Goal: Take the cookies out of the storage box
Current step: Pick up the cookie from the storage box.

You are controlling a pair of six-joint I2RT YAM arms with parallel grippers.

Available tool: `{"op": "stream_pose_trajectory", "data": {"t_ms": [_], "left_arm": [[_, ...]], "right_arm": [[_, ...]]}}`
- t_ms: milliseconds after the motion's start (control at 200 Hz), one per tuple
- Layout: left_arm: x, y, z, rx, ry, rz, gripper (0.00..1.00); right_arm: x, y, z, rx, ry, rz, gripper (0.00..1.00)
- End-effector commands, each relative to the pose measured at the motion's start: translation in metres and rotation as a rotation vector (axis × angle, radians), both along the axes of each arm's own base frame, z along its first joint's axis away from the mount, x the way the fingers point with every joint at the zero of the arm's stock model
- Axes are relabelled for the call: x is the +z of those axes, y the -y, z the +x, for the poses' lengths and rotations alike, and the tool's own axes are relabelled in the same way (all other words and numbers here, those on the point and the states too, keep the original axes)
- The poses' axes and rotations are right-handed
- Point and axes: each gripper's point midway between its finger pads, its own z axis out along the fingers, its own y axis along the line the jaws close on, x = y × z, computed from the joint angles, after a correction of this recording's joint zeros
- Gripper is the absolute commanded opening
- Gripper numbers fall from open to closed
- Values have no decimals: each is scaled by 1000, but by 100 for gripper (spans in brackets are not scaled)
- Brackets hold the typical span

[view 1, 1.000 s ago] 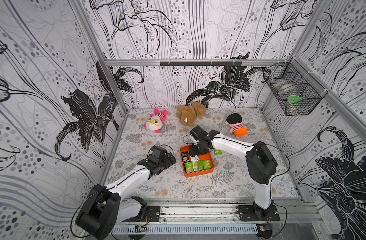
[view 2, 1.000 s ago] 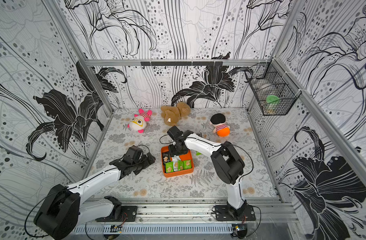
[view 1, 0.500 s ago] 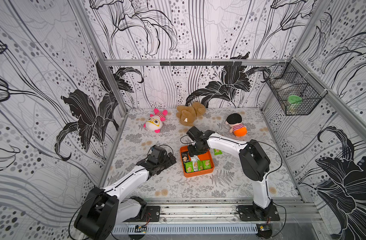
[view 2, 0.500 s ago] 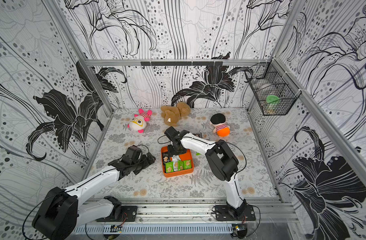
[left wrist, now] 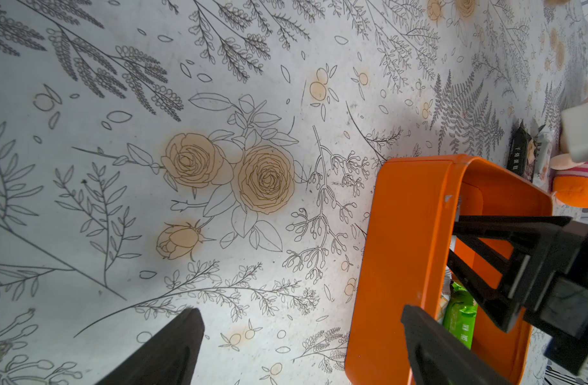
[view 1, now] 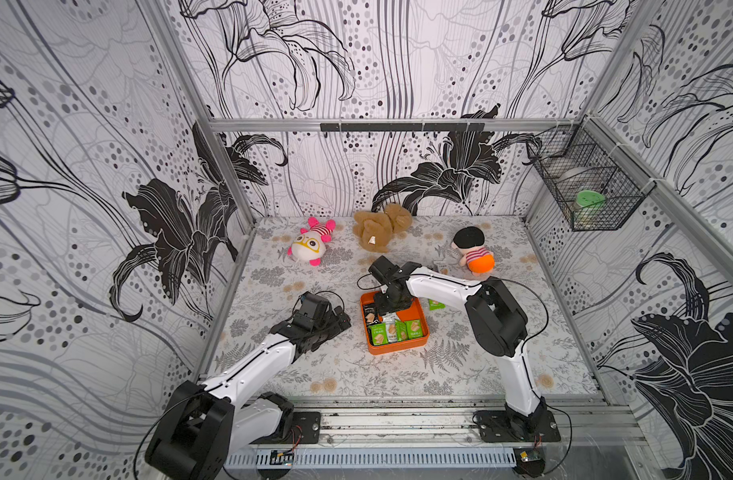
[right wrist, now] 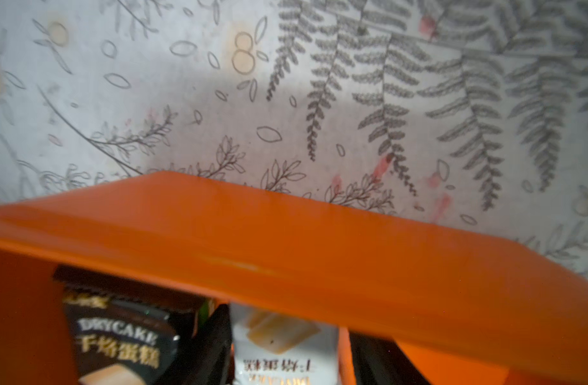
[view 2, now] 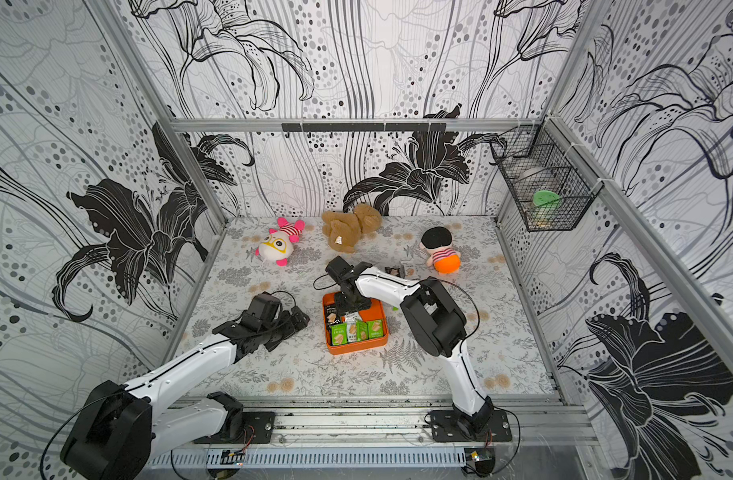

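- The right gripper (view 1: 387,308) reached down into the far half of the box (view 1: 398,349). Its jaws stood part-open astride a white packet (right wrist: 284,353), not clamped: an orange sliver showed beside one finger (right wrist: 376,363).
- A black packet (right wrist: 119,340) lay just left of it, and green cookies (view 1: 394,332) lined the near wall.
- The left gripper (view 1: 335,322) gaped wide and empty, just left of the box.
- The table (view 1: 460,374) lay bare near and right of the box, with one green packet (view 1: 436,305) loose beside its right wall.

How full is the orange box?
Partly full: the storage box holds several cookies, green, black and white, with bare orange floor beside them.
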Motion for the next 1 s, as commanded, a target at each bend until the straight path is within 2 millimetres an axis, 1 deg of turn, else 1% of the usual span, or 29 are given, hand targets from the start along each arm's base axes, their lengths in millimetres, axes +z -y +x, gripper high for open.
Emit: {"op": "stream_pose_trajectory", "data": {"t_ms": [0, 95, 170, 315, 401, 416, 481, 621, 726, 891, 991], "left_arm": [[-1, -4, -3, -4, 6, 8, 97], [-1, -4, -5, -4, 2, 5, 97], [-1, -5, -6, -2, 2, 7, 97], [-2, -6, -9, 10, 5, -4, 97], [-2, -6, -10, 12, 4, -10, 97], [-2, -6, -10, 12, 3, -10, 97], [1, -6, -11, 13, 6, -12, 97], [11, -4, -7, 1, 29, -22, 97], [22, 4, -3, -27, 41, -48, 97], [40, 11, 3, -47, 75, -72, 97], [46, 14, 4, -55, 85, -89, 97]], "right_arm": [[-8, 7, -3, -13, -15, -58, 60], [-11, 7, -2, -17, -18, -61, 58], [-11, 8, -2, -24, -16, -60, 54], [-4, 5, 1, -27, 0, -41, 44], [3, 2, 1, -29, 8, -20, 42], [11, -3, 6, -30, 25, -2, 42], [22, -6, 10, -38, 45, 18, 41], [46, -4, 16, -60, 99, 35, 41], [63, -2, 17, -64, 134, 54, 40], [88, -2, 18, -79, 172, 102, 39], [103, -1, 16, -87, 190, 131, 39]]}}
